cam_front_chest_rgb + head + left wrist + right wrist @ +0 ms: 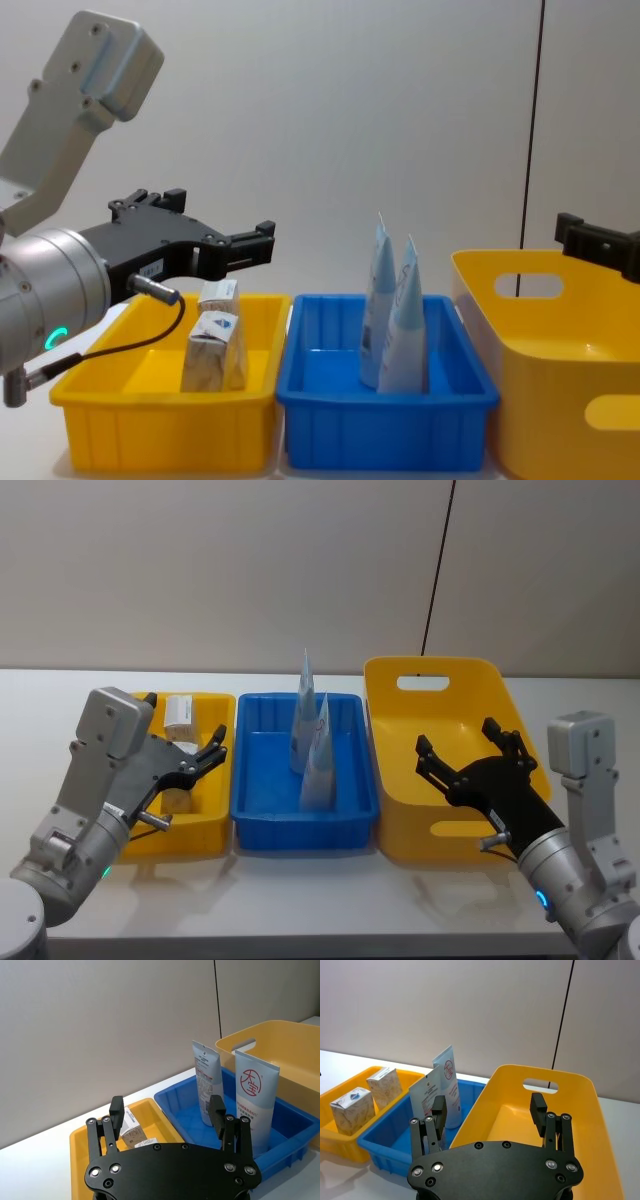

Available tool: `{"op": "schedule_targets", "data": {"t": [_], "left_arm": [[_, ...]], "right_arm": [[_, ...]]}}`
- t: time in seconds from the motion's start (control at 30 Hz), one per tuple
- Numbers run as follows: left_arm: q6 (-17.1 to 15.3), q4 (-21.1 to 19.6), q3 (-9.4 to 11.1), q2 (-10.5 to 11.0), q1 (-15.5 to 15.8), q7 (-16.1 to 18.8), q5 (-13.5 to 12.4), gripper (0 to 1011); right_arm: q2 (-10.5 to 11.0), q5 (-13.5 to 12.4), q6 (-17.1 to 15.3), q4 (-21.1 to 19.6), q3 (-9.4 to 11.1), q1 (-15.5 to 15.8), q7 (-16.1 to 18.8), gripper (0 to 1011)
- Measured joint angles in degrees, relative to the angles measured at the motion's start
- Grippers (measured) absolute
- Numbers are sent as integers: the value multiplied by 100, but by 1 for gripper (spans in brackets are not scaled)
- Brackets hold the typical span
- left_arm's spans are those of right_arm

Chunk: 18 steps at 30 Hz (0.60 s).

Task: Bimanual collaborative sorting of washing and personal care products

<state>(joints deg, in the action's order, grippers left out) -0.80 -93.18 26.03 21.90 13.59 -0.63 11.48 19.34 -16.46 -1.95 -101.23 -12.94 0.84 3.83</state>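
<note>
Over on the robot's left side, the left end effector (166,1110) hangs above the shallow yellow plastic tray (165,430), black fingers spread wide and nothing between them. Down in that tray stand two small rectangular off-white cartons with grey leaf print and a blue top mark. The nearer carton (213,352) sits right below the fingers, and the farther carton (218,293) stands behind it toward the wall, with a small gap between the pair. Just beside it is the blue plastic tray (385,435), and in it two tall pale-blue tapered squeeze tubes stand upright, crimped ends up. There's the front tube (318,765), with a red round mark on its face, and the rear tube (304,715) just behind it, the two close together near the tray's middle. Across on the right, the right end effector (488,1105) hovers over the large yellow plastic basket with handle holes (560,420), fingers likewise splayed apart and gripping nothing. The basket stands just beside the blue tray, and all three containers line up side by side on the white tabletop (300,905).
</note>
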Motion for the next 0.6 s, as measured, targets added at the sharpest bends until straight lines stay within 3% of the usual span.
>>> {"op": "schedule_targets", "data": {"t": [0.6], "left_arm": [[0,0,0,0,0,0,1,1001]], "right_arm": [[0,0,0,0,0,0,0,1002]]}}
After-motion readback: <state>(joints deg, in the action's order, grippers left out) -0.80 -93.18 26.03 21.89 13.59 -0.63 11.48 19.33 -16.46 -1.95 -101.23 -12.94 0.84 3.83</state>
